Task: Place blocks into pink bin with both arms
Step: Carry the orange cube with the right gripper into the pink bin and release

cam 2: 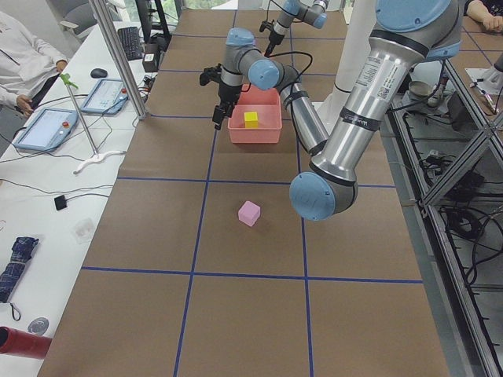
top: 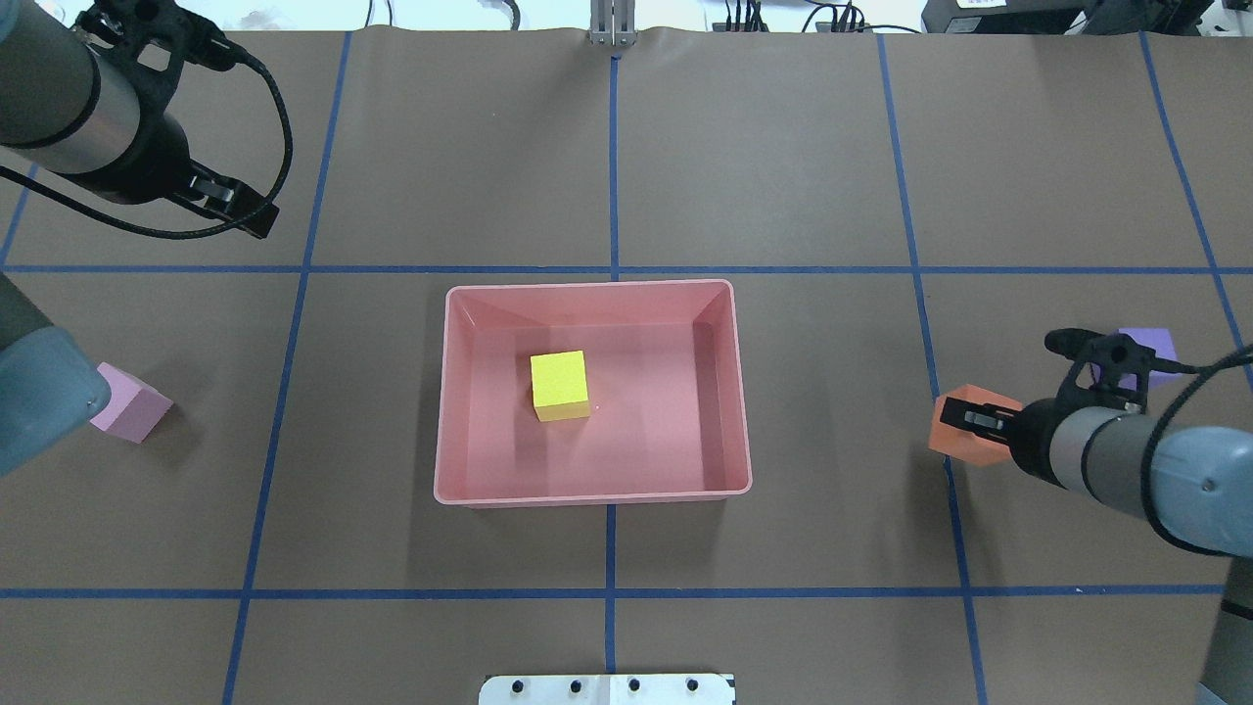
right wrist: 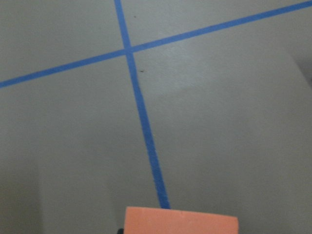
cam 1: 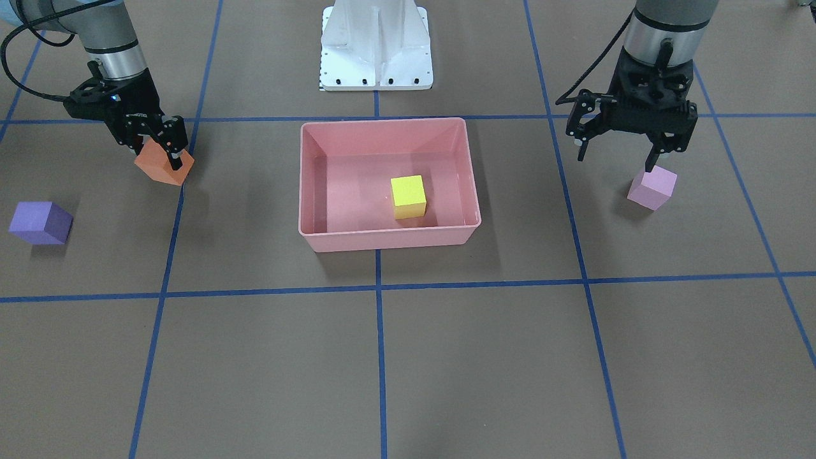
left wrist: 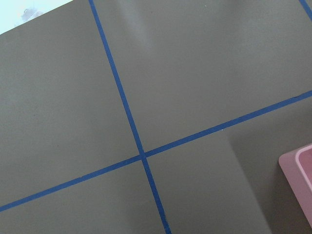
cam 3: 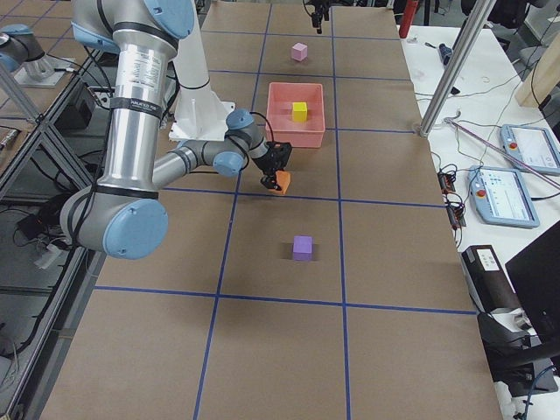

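My right gripper (cam 1: 163, 153) is shut on the orange block (cam 1: 164, 167) and holds it tilted just above the table; it also shows in the overhead view (top: 964, 436) and at the bottom of the right wrist view (right wrist: 180, 222). My left gripper (cam 1: 615, 159) is open and empty, raised well above the table, with the light pink-lilac block (cam 1: 651, 188) lying on the table below it. The yellow block (cam 1: 408, 197) sits inside the pink bin (cam 1: 382, 241). The dark purple block (cam 1: 40, 223) lies on the table beyond my right gripper.
The white pedestal base (cam 1: 376, 48) stands behind the bin. Blue tape lines cross the brown table. A corner of the bin (left wrist: 300, 185) shows in the left wrist view. Operators and tablets are at a side table (cam 2: 47, 126).
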